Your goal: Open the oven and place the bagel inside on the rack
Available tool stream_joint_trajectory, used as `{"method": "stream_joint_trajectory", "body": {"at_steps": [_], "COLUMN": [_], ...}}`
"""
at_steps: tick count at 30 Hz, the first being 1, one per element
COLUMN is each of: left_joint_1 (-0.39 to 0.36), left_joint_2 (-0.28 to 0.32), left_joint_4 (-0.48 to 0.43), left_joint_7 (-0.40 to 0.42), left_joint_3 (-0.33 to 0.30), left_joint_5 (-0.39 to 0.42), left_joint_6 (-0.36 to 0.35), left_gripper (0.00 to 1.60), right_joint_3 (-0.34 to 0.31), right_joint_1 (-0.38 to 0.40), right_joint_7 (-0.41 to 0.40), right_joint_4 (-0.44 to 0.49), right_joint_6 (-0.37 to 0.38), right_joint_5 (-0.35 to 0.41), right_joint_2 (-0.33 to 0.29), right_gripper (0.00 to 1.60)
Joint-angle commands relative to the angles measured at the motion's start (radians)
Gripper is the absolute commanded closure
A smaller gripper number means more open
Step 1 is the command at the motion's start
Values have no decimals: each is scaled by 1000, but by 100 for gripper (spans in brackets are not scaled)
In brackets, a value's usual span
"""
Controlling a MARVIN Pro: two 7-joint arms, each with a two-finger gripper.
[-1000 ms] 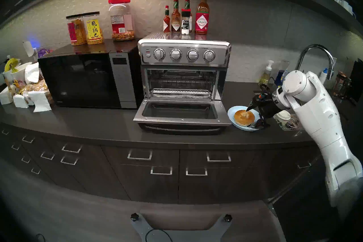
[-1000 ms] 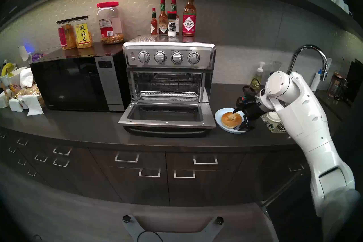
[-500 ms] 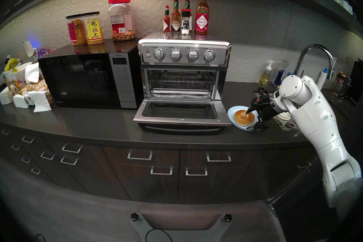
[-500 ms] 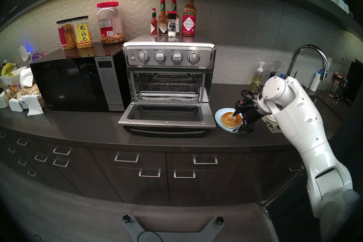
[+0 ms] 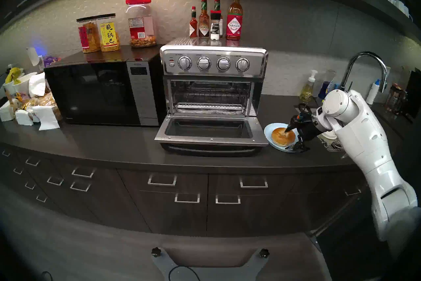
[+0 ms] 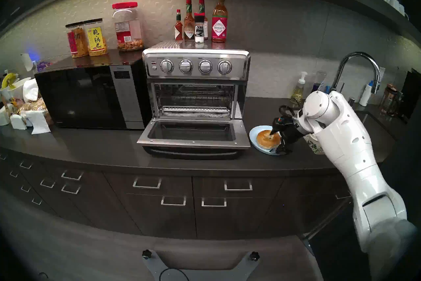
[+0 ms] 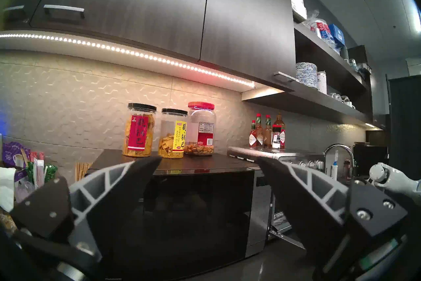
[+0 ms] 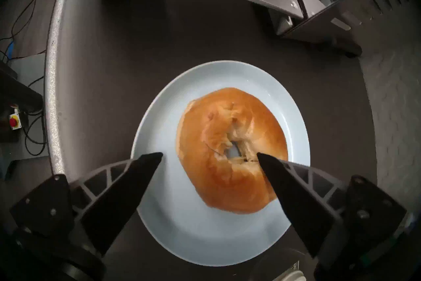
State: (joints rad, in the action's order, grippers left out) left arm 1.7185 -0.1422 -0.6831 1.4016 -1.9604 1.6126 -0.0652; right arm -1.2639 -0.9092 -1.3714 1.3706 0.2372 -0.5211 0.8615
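The oven [image 5: 213,82] stands on the counter [image 5: 114,148] just right of the black microwave [image 5: 102,93], its glass door [image 5: 210,131] dropped flat toward the front and the cavity open. The rack [image 5: 210,106] sits low inside, its ribbed front bar just behind the door hinge, bare. The bagel [image 8: 230,150] lies on a light blue plate [image 8: 205,239] on the counter just right of the open door, toward the plate's far side as the right wrist camera sees it. The right gripper [image 8: 209,155] points steeply down over the plate with its jaws spread wide: one fingertip [image 8: 265,158] sits at the bagel's centre hole, apparently touching the crust, though the view does not settle whether it presses in; the other hangs over bare plate beside the bagel's near edge. The bagel's near half lies between the two fingers, and nothing is gripped. In the head view the same gripper [image 5: 290,139] straddles the bagel's right side, with a paper cup [image 5: 328,135] just behind the wrist. The left gripper [image 7: 208,160] is held up well to the left, aimed toward the microwave and the snack jars [image 7: 169,133] on top of it, its jaws wide apart and empty.
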Motion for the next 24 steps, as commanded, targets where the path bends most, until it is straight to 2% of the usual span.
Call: {"method": "stream_joint_trajectory", "body": {"at_steps": [1,5,7,9,10,11,12,14,15,16,18,21,24], "left_joint_1": [-47,-57,-69,-75,-79,-82,-85,-89,-91,-98,-104,-110,-121], "left_joint_2": [21,21,21,21,21,21,21,21,21,21,21,21,21], "left_joint_4": [1,3,5,7,7,8,9,9,10,11,12,14,16], "left_joint_7": [1,2,4,5,5,6,6,7,7,8,9,10,12], "left_joint_3": [7,17,27,33,36,39,41,45,46,53,58,64,74], "left_joint_5": [0,-1,-2,-3,-3,-4,-4,-5,-5,-6,-6,-7,-8], "left_joint_6": [0,-1,-1,-1,-2,-2,-2,-2,-2,-2,-2,-3,-3], "left_gripper": [0,0,0,0,0,0,0,0,0,0,0,0,0], "right_joint_3": [14,25,34,38,40,43,43,44,45,45,46,40,17], "right_joint_1": [17,26,32,35,36,40,40,40,41,40,37,27,-10], "right_joint_7": [3,-1,-9,-16,-19,-26,-30,-34,-36,-41,-41,-43,-47], "right_joint_4": [-14,-18,-14,-9,-6,-2,2,6,8,16,24,43,103], "right_joint_6": [-7,-8,-7,-3,-1,-2,2,4,6,10,14,20,31], "right_joint_5": [-7,-17,-24,-26,-28,-30,-31,-32,-33,-37,-41,-36,-19], "right_joint_2": [17,20,24,27,28,28,28,28,28,30,31,29,10], "right_gripper": [0,0,6,18,42,55,83,90,109,139,160,160,160]}}
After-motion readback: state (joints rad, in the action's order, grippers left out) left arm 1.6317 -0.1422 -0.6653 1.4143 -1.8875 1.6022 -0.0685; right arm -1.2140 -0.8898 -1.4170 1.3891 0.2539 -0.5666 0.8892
